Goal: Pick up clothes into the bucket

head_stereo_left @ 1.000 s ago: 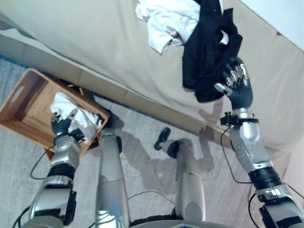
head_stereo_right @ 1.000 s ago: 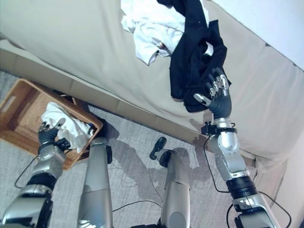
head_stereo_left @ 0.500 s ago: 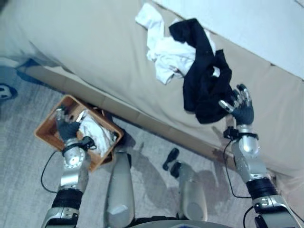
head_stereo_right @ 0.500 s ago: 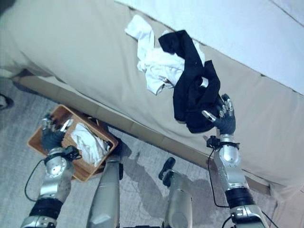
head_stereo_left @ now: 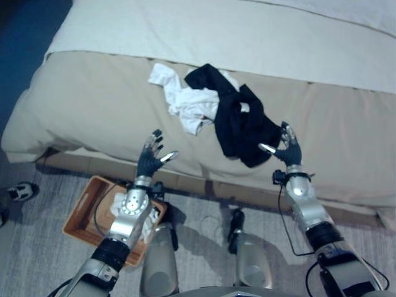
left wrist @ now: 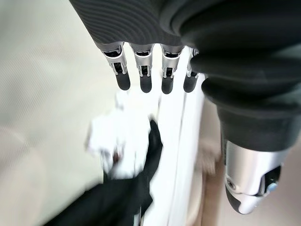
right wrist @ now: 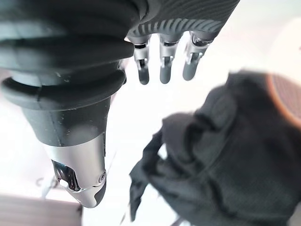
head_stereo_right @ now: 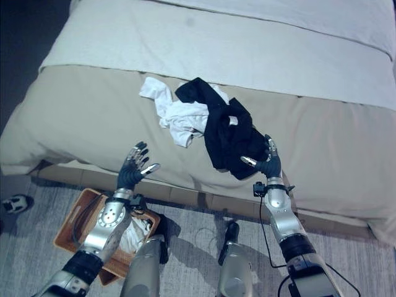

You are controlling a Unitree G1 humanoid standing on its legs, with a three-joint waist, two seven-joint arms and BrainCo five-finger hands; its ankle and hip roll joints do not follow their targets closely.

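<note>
Both hands, left hand (head_stereo_left: 149, 162) and right hand (head_stereo_left: 287, 151), hover spread wide and empty near the crumpled black garment (head_stereo_left: 238, 124) on the beige bed (head_stereo_left: 93, 105).

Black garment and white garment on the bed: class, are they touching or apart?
Touching. In the left eye view the black garment lies over the edge of the white garment on the bed, no gap between.
</note>
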